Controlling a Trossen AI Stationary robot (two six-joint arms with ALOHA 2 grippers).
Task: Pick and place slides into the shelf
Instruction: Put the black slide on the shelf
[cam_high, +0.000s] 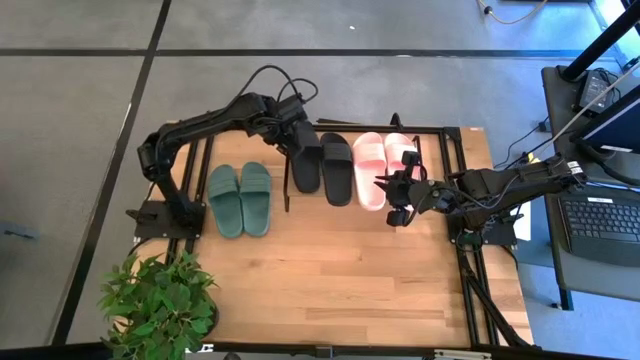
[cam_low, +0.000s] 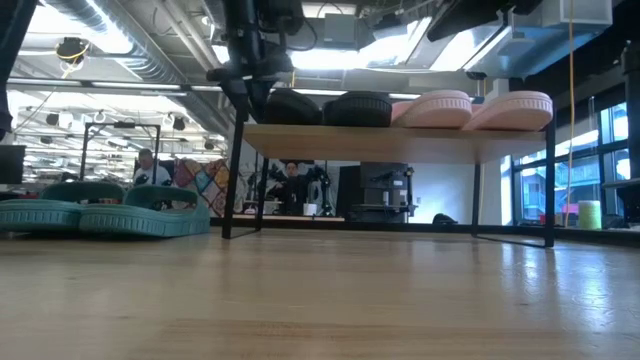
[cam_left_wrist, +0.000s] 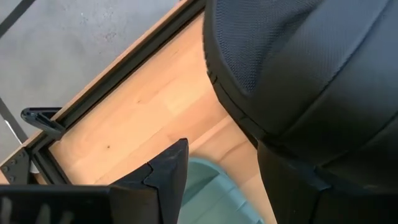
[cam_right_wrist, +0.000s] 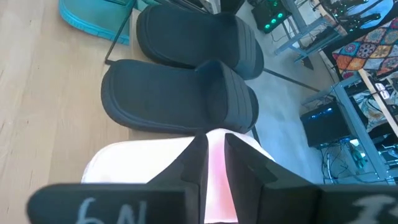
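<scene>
On shelf (cam_high: 440, 131): left tool (cam_high: 297, 150) part open beside blk slide (cam_high: 305, 158) (pink pr (cam_high: 384, 158) placed).

Potted plant (cam_high: 160, 303) at table (cam_high: 330, 280) corner; laptop (cam_high: 603, 218) nearby.

The near half of the worktop (cam_high: 340, 270) lies open; the shelf (cam_low: 400, 140) carries black slides (cam_high: 322, 165) and pink slides (cam_high: 378, 165).

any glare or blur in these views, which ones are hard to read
Low view: bright ceiling lights and windows behind leave the shelf and black slides backlit and dark. Left wrist view: a black slide fills the upper right, close but with texture visible. Right wrist view: the right gripper is soft up close. High view: evenly lit.
</scene>
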